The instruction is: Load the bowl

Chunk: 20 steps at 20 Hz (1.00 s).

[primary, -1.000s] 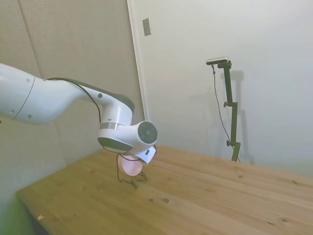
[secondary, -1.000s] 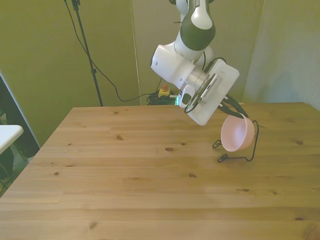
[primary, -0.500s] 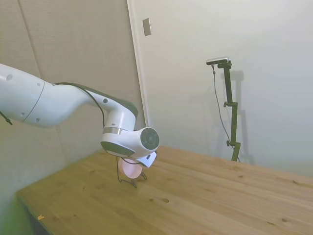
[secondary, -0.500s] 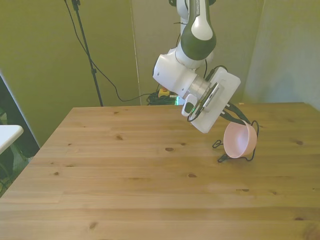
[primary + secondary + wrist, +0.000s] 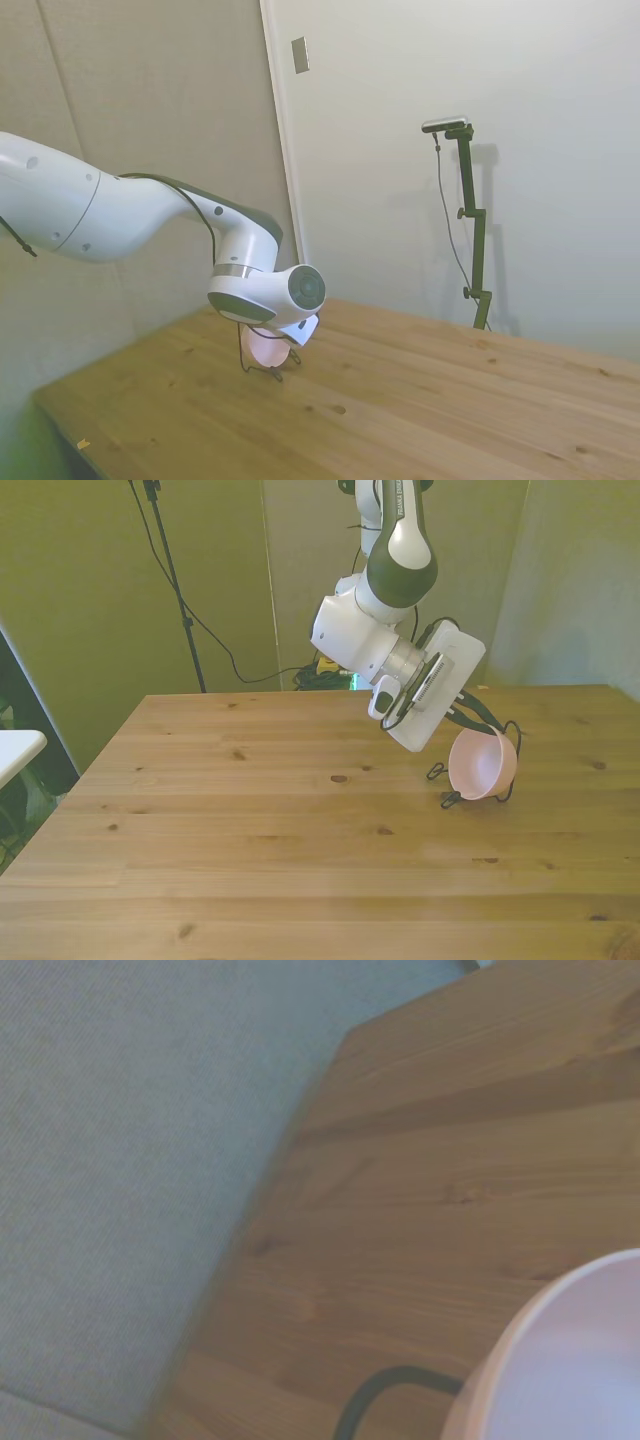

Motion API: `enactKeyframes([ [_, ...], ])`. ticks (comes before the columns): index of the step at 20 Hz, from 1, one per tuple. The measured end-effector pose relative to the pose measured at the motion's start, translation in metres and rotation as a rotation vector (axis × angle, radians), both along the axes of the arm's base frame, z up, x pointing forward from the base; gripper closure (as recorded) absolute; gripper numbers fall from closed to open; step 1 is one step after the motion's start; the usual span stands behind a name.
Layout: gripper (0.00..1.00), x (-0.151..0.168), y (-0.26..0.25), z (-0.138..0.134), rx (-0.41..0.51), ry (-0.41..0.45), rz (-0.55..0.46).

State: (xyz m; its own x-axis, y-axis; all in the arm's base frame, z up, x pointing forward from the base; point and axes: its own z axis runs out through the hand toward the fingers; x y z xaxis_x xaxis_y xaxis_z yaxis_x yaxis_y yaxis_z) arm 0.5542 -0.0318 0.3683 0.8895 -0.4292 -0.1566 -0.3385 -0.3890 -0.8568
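The pale pink bowl hangs tilted on its side, its hollow turned toward the front view's left, low over the table. My gripper is shut on its upper rim. The bowl sits within the thin dark wire rack, whose feet rest on the wood; whether it touches the wire I cannot tell. From the side, the bowl shows only as a pink patch under my wrist, with the rack beside it. The wrist view catches the bowl's rim and a bend of the rack's wire.
The wooden table stretches wide toward the front view's left and front. Its edge runs near the rack, with a grey wall beyond. A cable stand rises behind the table's far left corner.
The arm has come down and shifted slightly toward the front view's right, carrying the bowl lower into the wire rack. The grip on the rim is unchanged.
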Motion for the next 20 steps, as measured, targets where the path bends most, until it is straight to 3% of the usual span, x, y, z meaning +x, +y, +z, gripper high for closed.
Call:
enactKeyframes([
  [13, 0.0, -0.008, -0.007, 0.01, -0.025, 0.006, 0.014],
  [20, 0.0, -0.024, -0.027, 0.062, -0.117, 0.019, -0.032],
])
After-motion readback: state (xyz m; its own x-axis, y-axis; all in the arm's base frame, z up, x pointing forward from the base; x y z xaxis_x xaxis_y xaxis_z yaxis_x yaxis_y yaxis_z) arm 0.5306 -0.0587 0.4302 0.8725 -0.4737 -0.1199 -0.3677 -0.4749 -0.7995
